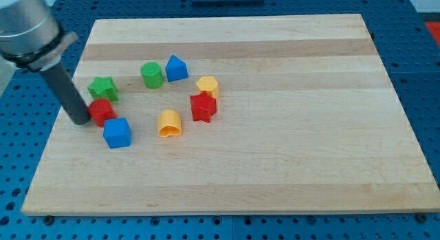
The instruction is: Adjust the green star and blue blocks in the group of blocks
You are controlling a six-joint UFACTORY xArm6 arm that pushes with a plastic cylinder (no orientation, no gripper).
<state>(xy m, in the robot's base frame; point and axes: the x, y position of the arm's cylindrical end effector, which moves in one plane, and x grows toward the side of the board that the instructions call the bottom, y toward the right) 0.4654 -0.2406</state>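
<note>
The green star lies at the left of the group, just above a red round block. A blue cube sits just below the red round block. A second blue block, with a pointed top, lies at the top of the group beside a green round block. My tip rests on the board, touching the left side of the red round block, below and left of the green star.
A yellow hexagon block and a red star sit at the group's right. A yellow arch-like block lies at the bottom. The wooden board lies on a blue perforated table.
</note>
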